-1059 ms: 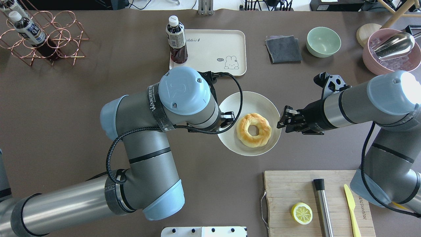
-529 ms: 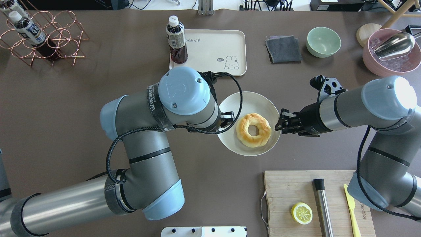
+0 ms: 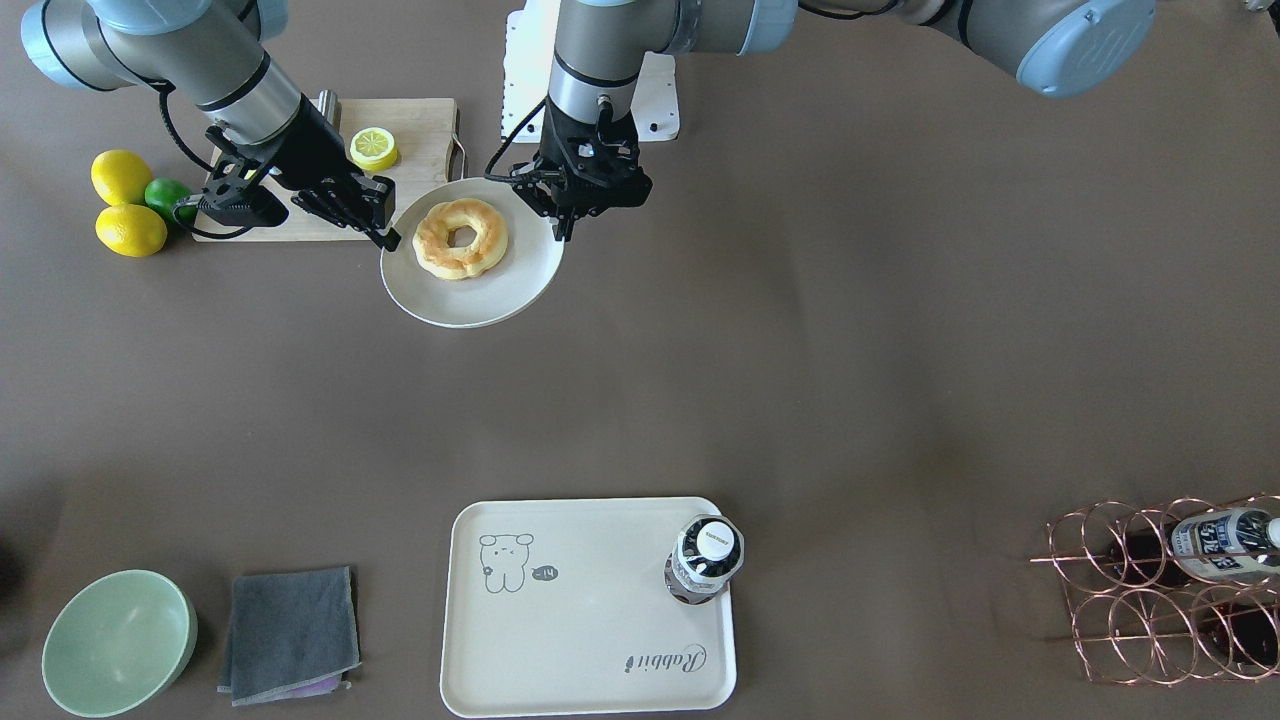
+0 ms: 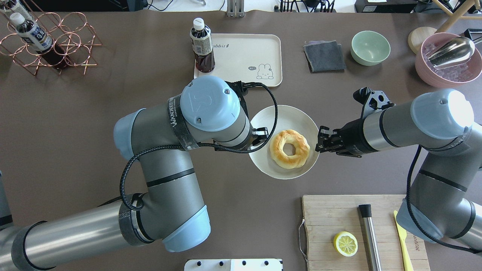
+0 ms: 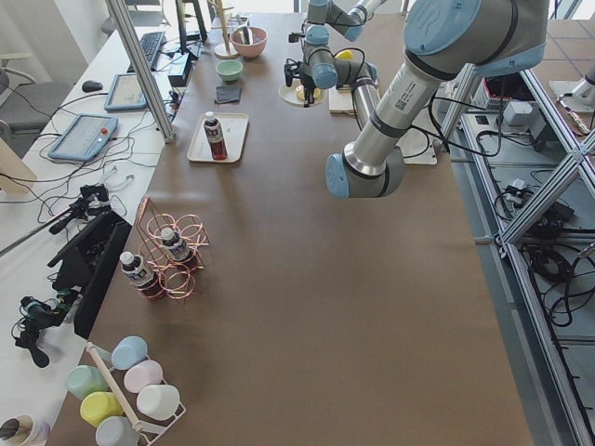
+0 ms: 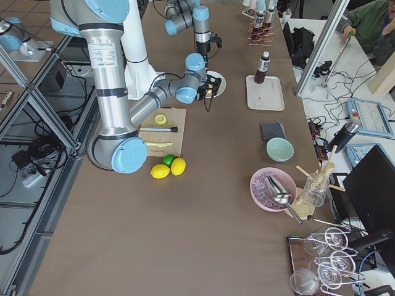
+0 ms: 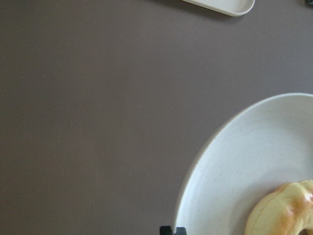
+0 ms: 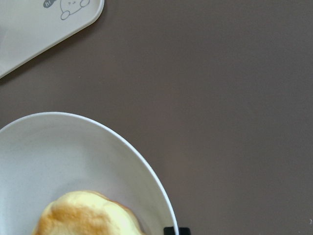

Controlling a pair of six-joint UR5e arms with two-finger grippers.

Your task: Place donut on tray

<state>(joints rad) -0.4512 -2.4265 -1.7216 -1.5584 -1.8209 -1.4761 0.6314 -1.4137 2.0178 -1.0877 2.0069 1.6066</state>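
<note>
Change: right gripper (image 4: 319,140) has crept in toward the robot's left over the last second, and its tips now sit at the near rim of the white plate (image 4: 286,109), where they already were a moment ago. Its forearm has swung and dropped a little with it. Left gripper (image 4: 263,136) has not moved and stays at the opposite rim. Plate and donut (image 4: 290,148) are roughly where they were, maybe nudged a hair toward the left gripper. The donut lies flat on the plate between the two grippers, just past the right tips and a bit further from the left ones; neither touches it. Left claw: in the front-facing view the fingers draw to a point on the rim, which reads as pinching the plate edge. Right claw: pressed together at the rim. Tray (image 4: 244,52) is well beyond both grippers on the far side from the robot, with a drink bottle (image 4: 202,45) standing in the corner on the left gripper's side and the rest bare. Judgement: this looks like a two-sided plate hold being set up; the donut transfer is not started.
</note>
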